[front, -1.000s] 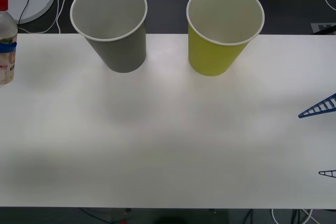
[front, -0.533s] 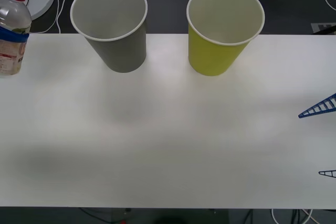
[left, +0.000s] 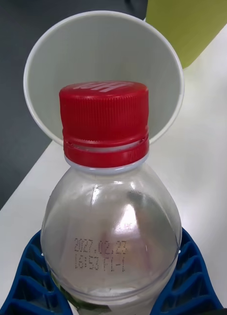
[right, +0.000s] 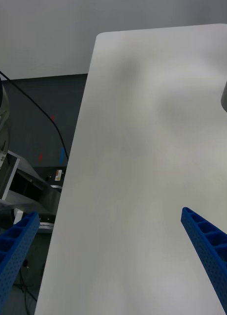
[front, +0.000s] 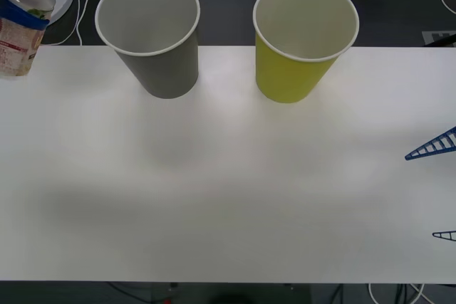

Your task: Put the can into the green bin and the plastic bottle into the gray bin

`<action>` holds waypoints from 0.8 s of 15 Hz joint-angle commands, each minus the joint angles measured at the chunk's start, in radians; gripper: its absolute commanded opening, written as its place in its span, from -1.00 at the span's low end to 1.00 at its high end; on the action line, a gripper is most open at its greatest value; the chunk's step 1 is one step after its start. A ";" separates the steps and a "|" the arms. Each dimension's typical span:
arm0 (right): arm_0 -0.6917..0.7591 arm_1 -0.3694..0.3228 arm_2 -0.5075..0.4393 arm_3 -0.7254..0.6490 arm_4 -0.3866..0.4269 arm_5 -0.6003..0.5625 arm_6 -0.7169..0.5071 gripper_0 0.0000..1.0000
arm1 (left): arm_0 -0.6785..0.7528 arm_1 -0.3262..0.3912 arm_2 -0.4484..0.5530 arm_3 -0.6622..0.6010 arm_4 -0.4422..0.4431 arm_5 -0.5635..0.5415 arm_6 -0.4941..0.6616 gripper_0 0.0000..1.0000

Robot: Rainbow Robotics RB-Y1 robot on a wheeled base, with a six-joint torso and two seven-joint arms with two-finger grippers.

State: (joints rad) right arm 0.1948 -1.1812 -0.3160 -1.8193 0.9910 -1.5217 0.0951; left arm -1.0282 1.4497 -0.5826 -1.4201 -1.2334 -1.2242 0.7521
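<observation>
Two large paper cups are standing on one white table [front: 228, 197]: one gray bin [front: 153, 33] and one green bin [front: 299, 40]; one plastic bottle [front: 21, 23] is showing, wearing one red cap [left: 104, 120]

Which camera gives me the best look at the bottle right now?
The left wrist view: the bottle stands large, red cap up, clamped by the left gripper. The front view catches it at the far left edge, cap cut off.
</observation>
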 commanded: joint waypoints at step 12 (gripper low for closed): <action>0.000 0.000 0.000 0.000 0.000 0.000 0.000 1.00 | -0.696 -0.324 -0.640 0.487 0.064 -0.113 -0.083 -1.00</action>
State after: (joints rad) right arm 0.1948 -1.1812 -0.3160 -1.8193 0.9910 -1.5217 0.0951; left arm -1.7145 1.1450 -1.2182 -0.9507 -1.1658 -1.3378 0.6739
